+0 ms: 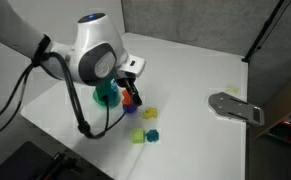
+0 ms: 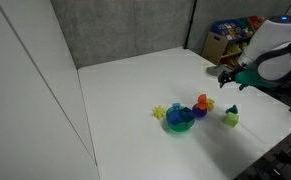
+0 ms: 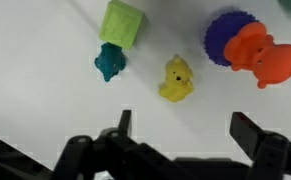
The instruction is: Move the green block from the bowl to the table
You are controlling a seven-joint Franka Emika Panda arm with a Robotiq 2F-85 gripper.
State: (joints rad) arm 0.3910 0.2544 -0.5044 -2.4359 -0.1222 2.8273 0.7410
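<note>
In an exterior view, a white arm [image 1: 90, 55] leans over a cluster of small toys on a white surface [image 1: 185, 70]. The green bowl [image 1: 105, 96] sits below the arm's wrist. The green block [image 1: 138, 136], a small pale yellow-green cube, stands on the surface apart from the bowl, not inside it, with a teal piece [image 1: 153, 134] just beside it. The jaws are visibly open here. In an exterior view from another side, the bowl [image 2: 180, 121] holds bluish contents and the block [image 2: 231, 121] rests well in from the surface's edges. The teal piece [image 2: 232, 109] sits right behind it, and the jaws hang above, too small to read. In the wrist view, the jaws are spread wide and hold nothing. The block [image 3: 121, 22] shows a flat, square, slightly glossy top and lies touching or nearly touching the teal piece [image 3: 109, 62]. A yellow piece [image 3: 176, 80] lies nearest the open jaws, with an orange-and-purple toy [image 3: 247, 45] to one side. A descent from here would probably strike the yellow piece, or drag the teal piece into the block and shift it. Closing on the block again could undo a placement that looks complete.
</note>
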